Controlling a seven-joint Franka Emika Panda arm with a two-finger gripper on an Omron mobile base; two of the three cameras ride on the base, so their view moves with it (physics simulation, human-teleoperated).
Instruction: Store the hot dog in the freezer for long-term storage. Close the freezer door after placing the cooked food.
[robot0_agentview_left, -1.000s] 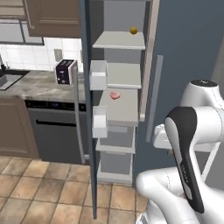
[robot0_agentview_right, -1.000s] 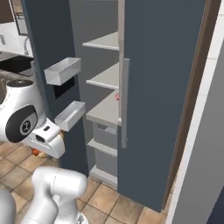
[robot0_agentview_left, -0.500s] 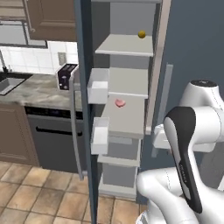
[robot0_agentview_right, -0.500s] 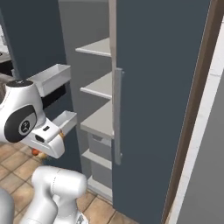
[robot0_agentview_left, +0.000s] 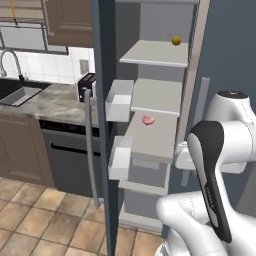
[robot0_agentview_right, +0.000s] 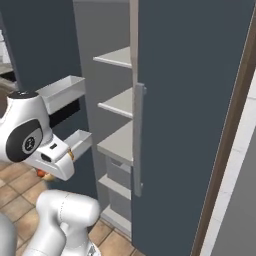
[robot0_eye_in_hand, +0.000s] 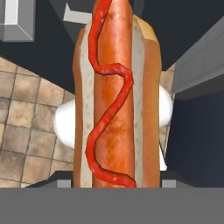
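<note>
My tool is closed on the hot dog (robot0_eye_in_hand: 114, 96), carried low beside the open freezer (robot0_agentview_left: 152, 125); I judge it light, soft and ketchup-slick, so I'd grip gently across the bun's sides and avoid crushing it.

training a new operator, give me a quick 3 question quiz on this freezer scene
1. True or false: the gripper is shut on the hot dog.
2. What lies on the upper freezer shelf? A) round yellow-orange fruit B) toaster C) cup
3. Fill in: the flat pink meat piece lies on a ___ shelf than the fruit.

Key: 1 true; 2 A; 3 lower
</note>
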